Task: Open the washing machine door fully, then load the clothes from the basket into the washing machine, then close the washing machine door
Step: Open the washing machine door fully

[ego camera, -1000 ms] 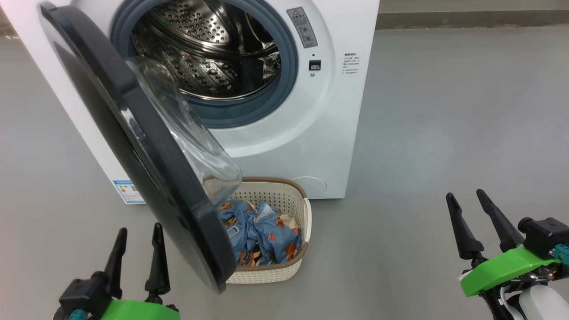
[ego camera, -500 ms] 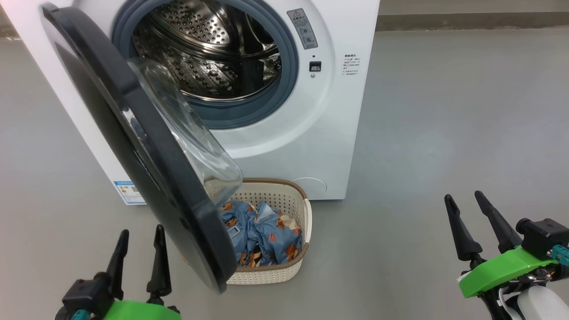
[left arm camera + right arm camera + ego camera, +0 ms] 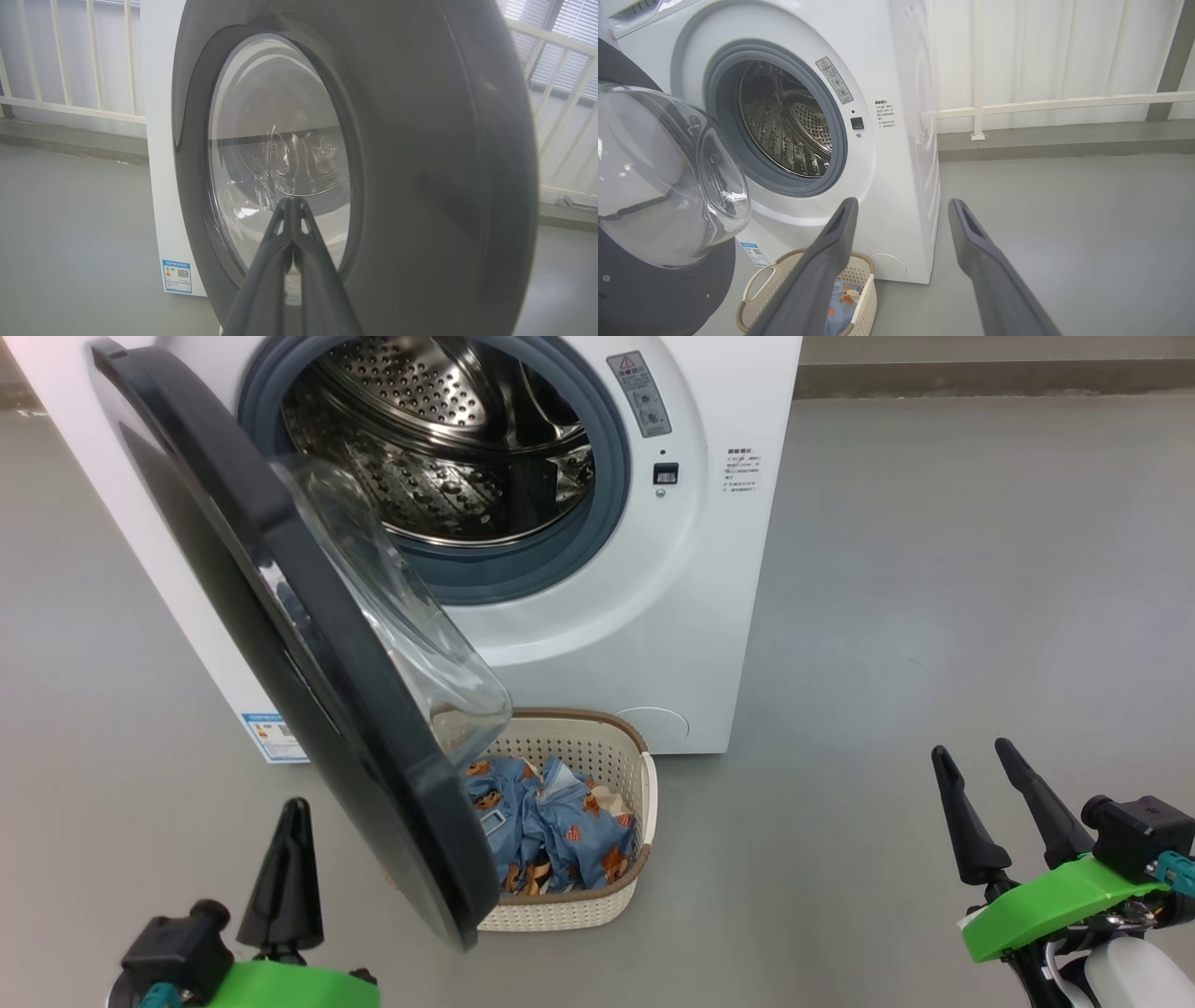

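Note:
The white washing machine (image 3: 728, 616) (image 3: 896, 186) stands ahead with its steel drum bare. Its black washing machine door (image 3: 280, 644) (image 3: 420, 163) (image 3: 654, 289) hangs partly open, swung out over the basket's left part. The cream basket (image 3: 597, 915) (image 3: 859, 289) sits on the floor before the machine, holding the blue bear-print clothes (image 3: 551, 831) (image 3: 840, 303). My left gripper (image 3: 294, 807) (image 3: 292, 200) is shut on nothing, low at the left, just outside the door's outer face. My right gripper (image 3: 971, 751) (image 3: 901, 205) stands open over bare floor at the right.
Grey floor (image 3: 934, 569) spreads wide to the right of the machine. A white railing (image 3: 1041, 102) and a low kerb run behind it. The door's edge (image 3: 467, 915) reaches down close to the basket's front left corner.
My left gripper's fingers have come together from open to shut. The picture has shifted slightly; door, basket and right gripper stay as they were.

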Robot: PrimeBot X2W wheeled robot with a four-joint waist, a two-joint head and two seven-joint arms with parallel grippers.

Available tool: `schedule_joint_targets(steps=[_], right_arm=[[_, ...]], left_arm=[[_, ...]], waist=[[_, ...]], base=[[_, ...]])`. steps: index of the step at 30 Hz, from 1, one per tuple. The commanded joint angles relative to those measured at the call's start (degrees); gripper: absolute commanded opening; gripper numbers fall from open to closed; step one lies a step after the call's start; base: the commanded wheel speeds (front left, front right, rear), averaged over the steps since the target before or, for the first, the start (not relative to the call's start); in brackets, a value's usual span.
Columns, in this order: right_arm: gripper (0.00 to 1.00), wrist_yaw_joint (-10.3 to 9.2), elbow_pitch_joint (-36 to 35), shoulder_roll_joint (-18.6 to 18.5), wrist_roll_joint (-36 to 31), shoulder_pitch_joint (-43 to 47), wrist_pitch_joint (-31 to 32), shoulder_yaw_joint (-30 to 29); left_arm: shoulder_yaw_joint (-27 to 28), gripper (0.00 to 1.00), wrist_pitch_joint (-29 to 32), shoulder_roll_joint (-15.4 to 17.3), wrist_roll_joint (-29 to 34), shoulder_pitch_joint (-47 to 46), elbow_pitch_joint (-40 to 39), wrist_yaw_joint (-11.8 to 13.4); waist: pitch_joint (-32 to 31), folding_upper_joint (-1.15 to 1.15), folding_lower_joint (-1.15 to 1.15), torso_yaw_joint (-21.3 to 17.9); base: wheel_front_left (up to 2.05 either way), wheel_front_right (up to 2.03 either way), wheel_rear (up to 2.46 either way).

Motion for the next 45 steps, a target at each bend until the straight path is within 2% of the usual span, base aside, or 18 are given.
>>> schedule_joint_targets(steps=[1, 6, 14, 18, 23, 32, 45], right_arm=[[1.0, 0.33, -1.1, -0.5, -0.1, -0.7, -0.7, 0.6], [1.0, 0.33, -1.1, -0.4, -0.1, -0.6, -0.7, 0.5], [1.0, 0.33, -1.2, -0.2, -0.1, -0.7, -0.7, 0.4], [1.0, 0.33, -1.2, 0.0, -0.1, -0.7, -0.7, 0.6], [1.0, 0.33, -1.2, 0.4, 0.0, -0.9, -0.7, 0.9], [1.0, 0.33, -1.1, 0.8, 0.2, -1.5, -0.7, 1.2], [1.0, 0.33, -0.9, 1.3, 0.5, -2.1, -0.7, 1.3]], left_arm=[[1.9, 0.0, -0.4, 0.7, -0.2, -1.9, -2.6, -0.3], [2.0, 0.0, -0.4, 0.6, 0.7, -2.3, -6.7, -0.2], [1.1, 0.0, -0.4, 0.3, 2.1, -3.1, -18.9, 0.2], [-2.0, 0.0, 0.4, 0.2, 2.9, -3.2, -24.9, 0.0], [-9.2, 0.0, 3.4, 0.0, 2.3, -3.0, -30.3, -0.5], [-15.4, 0.0, 6.9, -0.2, -1.1, -3.0, -26.2, 0.3], [-16.4, 0.0, 6.6, -0.2, -5.7, -4.0, -12.4, 1.7]], waist=[[0.0, 0.0, 0.0, 0.1], [0.0, 0.0, 0.0, 0.2], [0.3, 0.0, 0.0, 0.0], [0.4, 0.0, 0.0, -0.2], [0.6, 0.0, 0.0, -0.7], [1.4, 0.0, 0.0, -1.9], [2.8, 0.0, 0.0, -3.2]], base=[[0.0, 0.0, 0.0], [0.0, 0.0, 0.0], [0.0, 0.0, 0.0], [0.0, 0.0, 0.0], [0.0, 0.0, 0.0], [0.0, 0.0, 0.0], [0.0, 0.0, 0.0]])
